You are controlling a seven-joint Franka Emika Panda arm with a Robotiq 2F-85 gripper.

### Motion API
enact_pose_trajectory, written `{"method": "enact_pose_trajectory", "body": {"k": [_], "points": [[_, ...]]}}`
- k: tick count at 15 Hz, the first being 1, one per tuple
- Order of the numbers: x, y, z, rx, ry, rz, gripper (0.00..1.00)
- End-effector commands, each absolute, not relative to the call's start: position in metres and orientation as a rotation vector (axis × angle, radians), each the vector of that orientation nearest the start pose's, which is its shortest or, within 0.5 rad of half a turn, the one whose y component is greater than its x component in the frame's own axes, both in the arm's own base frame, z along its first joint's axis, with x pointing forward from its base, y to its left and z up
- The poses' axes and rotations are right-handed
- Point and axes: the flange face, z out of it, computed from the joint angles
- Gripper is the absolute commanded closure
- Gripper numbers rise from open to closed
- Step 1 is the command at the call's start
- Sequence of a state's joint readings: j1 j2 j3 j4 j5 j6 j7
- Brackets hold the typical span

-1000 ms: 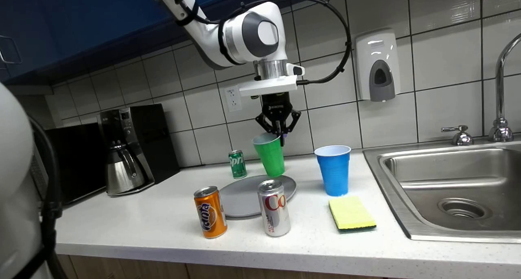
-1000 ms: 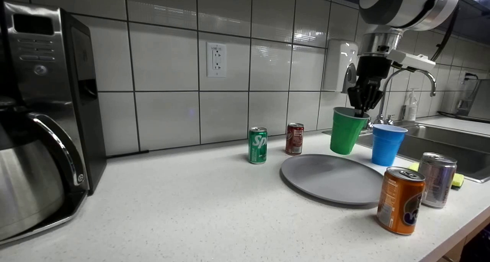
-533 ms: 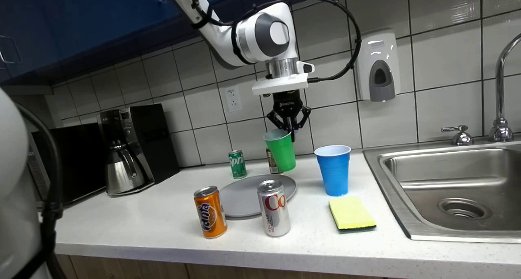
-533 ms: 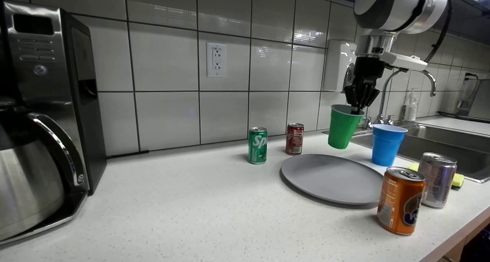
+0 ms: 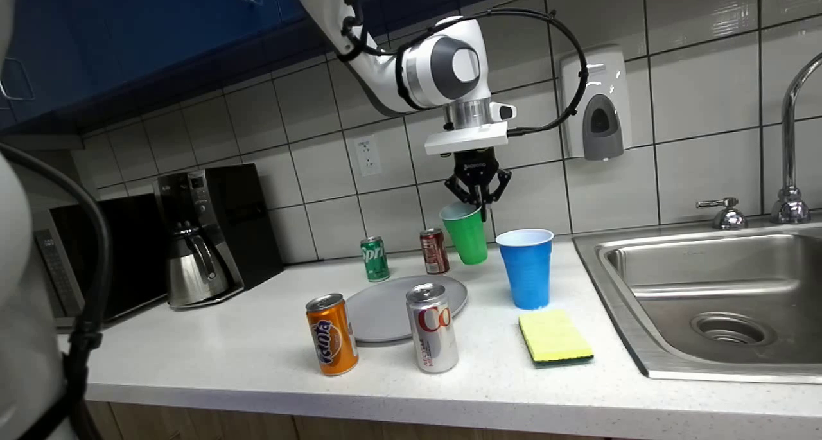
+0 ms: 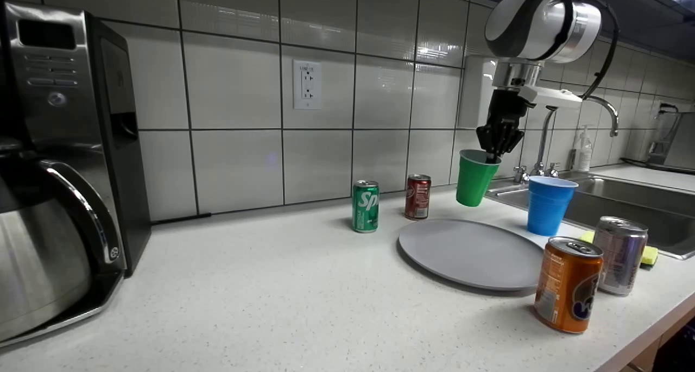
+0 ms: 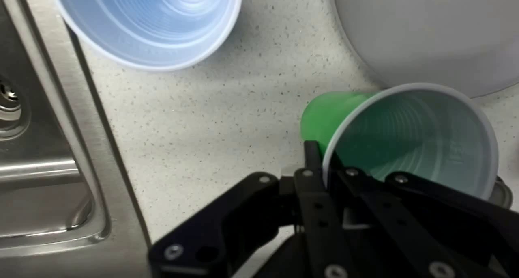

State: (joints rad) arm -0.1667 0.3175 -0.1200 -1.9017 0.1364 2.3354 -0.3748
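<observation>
My gripper [image 5: 481, 212] is shut on the rim of a green cup [image 5: 465, 237], one finger inside it and one outside. In the wrist view, the fingertips [image 7: 324, 160] pinch the pale rim of the green cup [image 7: 389, 136]. The cup hangs tilted above the counter, beyond the grey plate [image 6: 467, 252] and beside a dark red can [image 5: 435, 252]. A blue cup [image 5: 526, 273] stands upright on the counter near the sink; it also shows in the wrist view [image 7: 162, 22]. The inside of the green cup is partly shaded in the wrist view; I see nothing in it.
A green Sprite can [image 5: 374, 260] stands behind the plate. An orange Fanta can [image 5: 332, 337] and a silver can [image 5: 432, 331] stand in front. A yellow sponge [image 5: 556, 336] lies by the sink [image 5: 620, 318]. A coffee maker [image 6: 65, 144] stands at the far end.
My gripper has carried the green cup toward the back wall, rightward in an exterior view and leftward in another. The dark red can, earlier hidden behind the cup, now shows. The grip looks unchanged.
</observation>
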Motion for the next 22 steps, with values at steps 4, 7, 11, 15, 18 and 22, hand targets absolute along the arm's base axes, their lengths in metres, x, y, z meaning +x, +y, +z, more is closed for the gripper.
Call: {"method": "enact_pose_trajectory", "body": {"k": [4,7,11,15,18,22], "points": [[0.635,-0.196,0.337,-3.088,0.101,-0.183,0.99],[0.639,-0.201,0.333,-3.088,0.121,-0.17,0.99],[0.641,-0.205,0.329,-3.083,0.146,-0.149,0.99],[0.641,-0.21,0.327,-3.08,0.164,-0.138,0.57],[0.64,-0.212,0.327,-3.078,0.169,-0.135,0.34],[0.636,-0.213,0.332,-3.077,0.168,-0.147,0.03]]}}
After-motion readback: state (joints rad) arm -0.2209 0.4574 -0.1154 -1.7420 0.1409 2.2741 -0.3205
